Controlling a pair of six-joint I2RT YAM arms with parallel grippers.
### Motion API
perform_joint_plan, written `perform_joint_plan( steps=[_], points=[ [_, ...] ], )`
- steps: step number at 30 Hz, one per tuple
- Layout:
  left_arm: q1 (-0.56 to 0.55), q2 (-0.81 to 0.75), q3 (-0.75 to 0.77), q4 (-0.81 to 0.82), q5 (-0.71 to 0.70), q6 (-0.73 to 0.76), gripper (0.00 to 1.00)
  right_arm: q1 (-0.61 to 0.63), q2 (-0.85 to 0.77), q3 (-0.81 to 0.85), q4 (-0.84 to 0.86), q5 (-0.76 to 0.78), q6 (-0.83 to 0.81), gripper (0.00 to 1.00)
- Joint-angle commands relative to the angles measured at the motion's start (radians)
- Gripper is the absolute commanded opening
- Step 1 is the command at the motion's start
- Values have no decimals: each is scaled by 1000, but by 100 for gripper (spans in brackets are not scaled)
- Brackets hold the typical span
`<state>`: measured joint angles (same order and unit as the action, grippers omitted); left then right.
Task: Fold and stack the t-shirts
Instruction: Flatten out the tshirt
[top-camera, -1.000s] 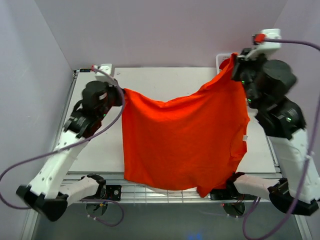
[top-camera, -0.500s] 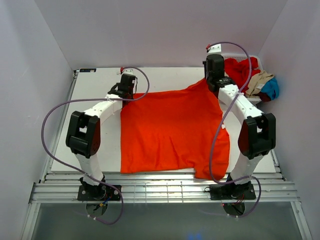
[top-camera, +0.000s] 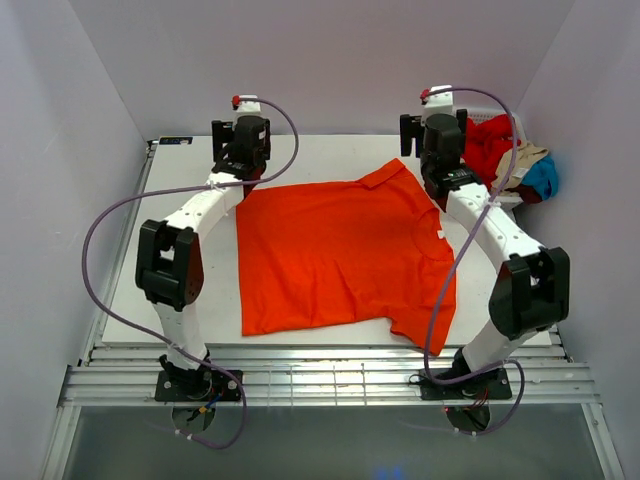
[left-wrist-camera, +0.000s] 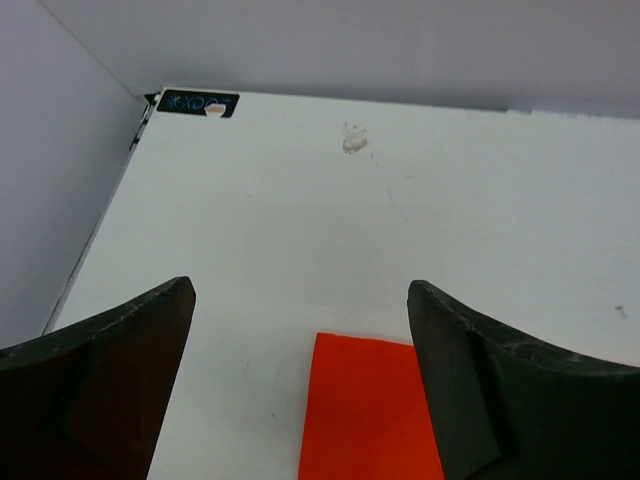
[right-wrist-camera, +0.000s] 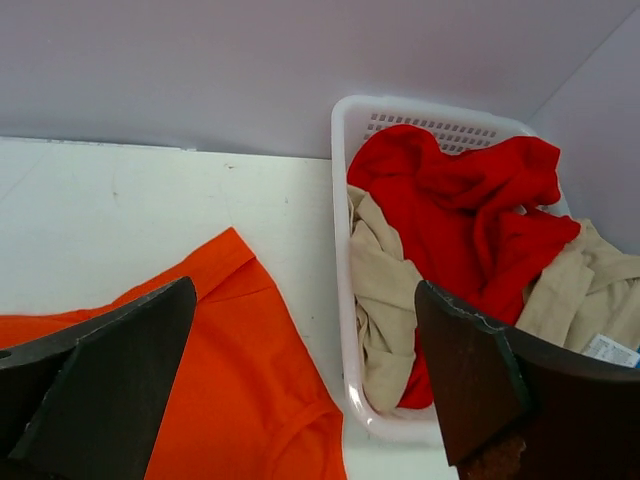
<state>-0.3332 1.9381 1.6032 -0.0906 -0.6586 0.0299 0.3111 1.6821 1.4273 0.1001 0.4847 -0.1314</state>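
Note:
A bright orange t-shirt (top-camera: 340, 250) lies spread flat on the white table (top-camera: 180, 270), with one sleeve pointing to the far right and its lower right part near the front edge. My left gripper (top-camera: 240, 135) hovers open just beyond the shirt's far left corner (left-wrist-camera: 365, 410), holding nothing. My right gripper (top-camera: 432, 125) hangs open above the far right sleeve (right-wrist-camera: 230, 370), also empty. In the wrist views the left gripper (left-wrist-camera: 300, 290) and right gripper (right-wrist-camera: 305, 288) both show wide, empty jaws. Red (right-wrist-camera: 460, 200), tan (right-wrist-camera: 380, 290) and blue (top-camera: 545, 175) t-shirts lie crumpled in the basket.
The white plastic basket (right-wrist-camera: 345, 200) stands at the table's far right corner, close beside my right gripper. Plain walls enclose the table at the back and both sides. A metal rack (top-camera: 330, 385) runs along the front edge by the arm bases.
Both grippers have opened and let go of the orange t-shirt, which now lies flat on the table. Both have moved down closer to the table.

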Motion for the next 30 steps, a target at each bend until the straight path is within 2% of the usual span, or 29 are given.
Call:
perform_joint_plan(
  steps=[1, 2, 3, 4, 5, 6, 7, 8, 13, 18, 30],
  points=[
    [-39, -181, -78, 34, 2, -66, 98, 11, -122, -70, 18, -17, 35, 95],
    [-58, -209, -112, 26, 17, -90, 89, 14, -152, -111, 0, -15, 48, 93],
    [-94, -258, -147, 19, 60, -144, 78, 17, -165, -128, -22, -24, 80, 86],
    [-111, -280, -213, 3, 82, -181, 59, 16, -186, -145, -61, -26, 97, 79],
    [-128, -298, -244, -38, 99, -224, 7, 17, -194, -177, -82, -31, 114, 69],
    [-156, -316, -276, -61, 120, -320, 0, 17, -202, -189, -98, -41, 149, 34],
    [-168, -350, -311, -75, 181, -356, 0, 19, -212, -203, -162, -61, 167, 14],
    [-184, -372, -389, -81, 207, -389, 0, 22, -237, -231, -187, -75, 185, 8],
    [-282, -487, -597, -80, 352, -562, 0, 60, -376, -346, -310, -142, 286, 8],
    [-329, -515, -745, -138, 353, -657, 0, 89, -461, -452, -367, -150, 355, 8],
    [-333, -441, -761, -313, 271, -740, 0, 117, -507, -533, -407, -147, 403, 8]
  ],
)
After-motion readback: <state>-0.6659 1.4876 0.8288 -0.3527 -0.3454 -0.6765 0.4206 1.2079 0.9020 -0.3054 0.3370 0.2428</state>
